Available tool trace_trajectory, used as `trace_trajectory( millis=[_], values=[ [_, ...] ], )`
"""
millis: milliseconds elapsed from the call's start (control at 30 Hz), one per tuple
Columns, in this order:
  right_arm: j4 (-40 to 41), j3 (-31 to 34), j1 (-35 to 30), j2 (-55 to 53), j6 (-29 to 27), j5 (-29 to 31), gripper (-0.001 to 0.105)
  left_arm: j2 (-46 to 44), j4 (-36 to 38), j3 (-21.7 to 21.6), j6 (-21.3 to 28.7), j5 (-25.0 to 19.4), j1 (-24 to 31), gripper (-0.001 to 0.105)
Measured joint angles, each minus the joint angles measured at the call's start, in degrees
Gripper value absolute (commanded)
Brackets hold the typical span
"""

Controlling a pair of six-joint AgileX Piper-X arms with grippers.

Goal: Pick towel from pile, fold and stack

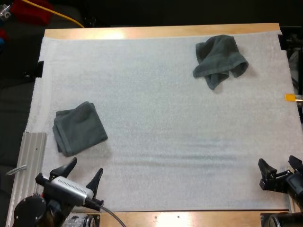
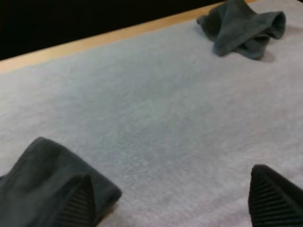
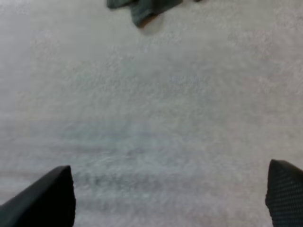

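Your left gripper is spread wide and holds nothing, at the white mat's near left corner. The right gripper is also spread and empty, at the mat's near right corner. The folded towel lies at the mat's left side. The crumpled towel is near the mat's far right corner.

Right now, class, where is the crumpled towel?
In the high view the crumpled towel lies in the far right corner of the white mat, well apart from the folded towel near the left pincer.
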Motion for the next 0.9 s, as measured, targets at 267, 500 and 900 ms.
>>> trace_trajectory(
  millis=[267,500,900],
  values=[
    [0.0,-6.6,0.0,10.0,0.0,-9.6,0.079,6.4,-2.5,-5.8,-0.1,1.6,-4.2,0.065],
    [0.0,-11.0,0.0,15.0,0.2,-13.2,0.079,12.0,-4.5,-10.8,0.8,1.6,-8.3,0.065],
    [-9.5,-14.4,0.0,27.0,9.8,-17.3,0.079,16.8,-6.4,-13.2,0.8,1.6,-13.5,0.065]
  ],
)
